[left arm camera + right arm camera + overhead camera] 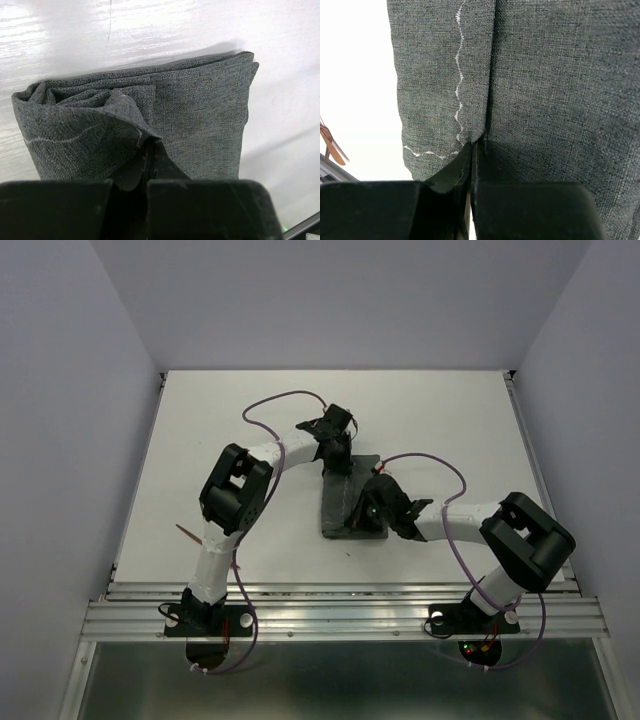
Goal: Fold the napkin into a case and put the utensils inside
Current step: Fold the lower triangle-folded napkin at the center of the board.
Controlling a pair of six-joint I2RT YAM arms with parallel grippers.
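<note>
The grey-green napkin lies folded into a narrow rectangle in the middle of the table. My left gripper is at its far end. In the left wrist view it is shut on a lifted corner of a cloth layer. My right gripper is near the napkin's near end. In the right wrist view it is shut on a hemmed edge of the cloth. A copper-brown utensil lies on the table left of the left arm. Copper-brown utensil ends show in the right wrist view.
The white table has grey walls at the back and sides. A metal rail runs along the near edge by the arm bases. Purple cables loop over both arms.
</note>
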